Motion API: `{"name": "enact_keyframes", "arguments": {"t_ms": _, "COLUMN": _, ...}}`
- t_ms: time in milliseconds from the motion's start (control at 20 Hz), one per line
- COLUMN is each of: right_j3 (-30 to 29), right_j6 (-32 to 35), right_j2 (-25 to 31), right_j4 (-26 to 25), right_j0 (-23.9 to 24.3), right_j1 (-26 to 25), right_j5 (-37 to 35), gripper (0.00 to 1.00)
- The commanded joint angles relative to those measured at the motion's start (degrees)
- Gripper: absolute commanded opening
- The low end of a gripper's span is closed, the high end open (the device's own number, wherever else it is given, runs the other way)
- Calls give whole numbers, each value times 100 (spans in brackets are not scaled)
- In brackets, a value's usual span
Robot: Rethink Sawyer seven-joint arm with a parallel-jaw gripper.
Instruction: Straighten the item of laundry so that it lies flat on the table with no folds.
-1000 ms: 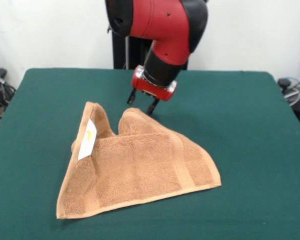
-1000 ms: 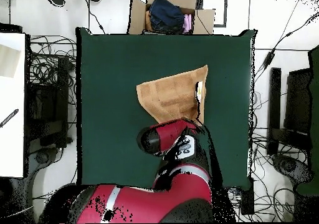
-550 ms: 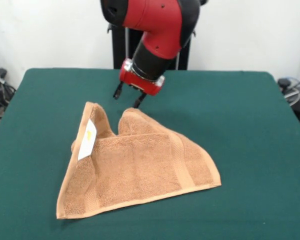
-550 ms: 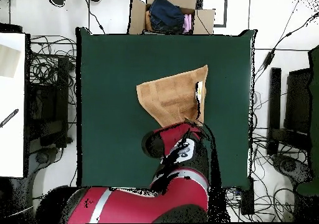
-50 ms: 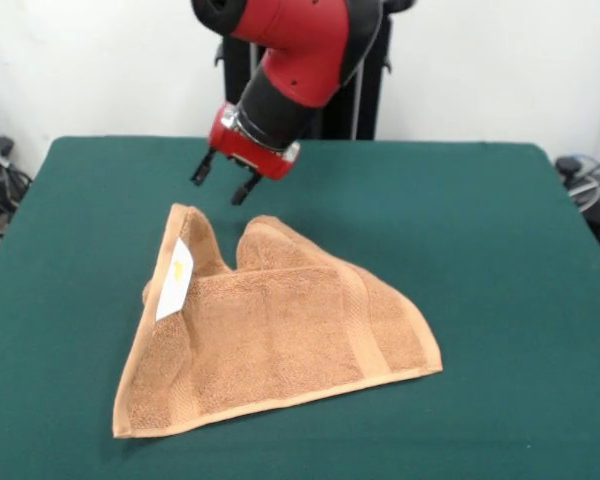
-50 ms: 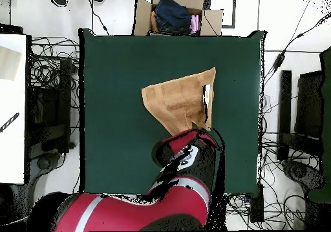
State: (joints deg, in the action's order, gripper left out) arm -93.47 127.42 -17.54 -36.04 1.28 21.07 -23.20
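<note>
Towel [image 5: 280,345] folded into triangle mid-desk [image 5: 500,260]. Gripper [image 5: 222,183] above towel's far peak, jaws open, empty. Soft, limp, light terry; likely best pinched at folded-over corner by label [image 5: 177,280].

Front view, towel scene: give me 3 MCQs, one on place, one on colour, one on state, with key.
1. Where is the tool relative to the towel?
A. Gripping its near edge
B. In the air beyond its far side, apart from it
C. Pressed on its middle

2. What colour is the table surface?
A. Dark green
B. Grey
C. White

3. How does the towel lie?
A. Fully flat
B. Rolled into a tube
C. Folded over itself, label side raised

Key: 1 B, the open tool hangs clear of the cloth; 2 A, green shows all round the towel; 3 C, layers overlap and the label flap stands up.
</note>
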Motion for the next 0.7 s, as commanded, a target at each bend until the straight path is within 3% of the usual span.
{"name": "enact_keyframes", "arguments": {"t_ms": 50, "right_j3": 152, "right_j6": 363, "right_j2": 332, "right_j4": 51, "right_j0": 139, "right_j1": -99, "right_j5": 260, "gripper": 100}}
{"name": "enact_keyframes", "arguments": {"t_ms": 700, "right_j3": -176, "right_j6": 229, "right_j2": 1097, "right_j4": 654, "right_j0": 983, "right_j1": -308, "right_j5": 75, "gripper": 100}}
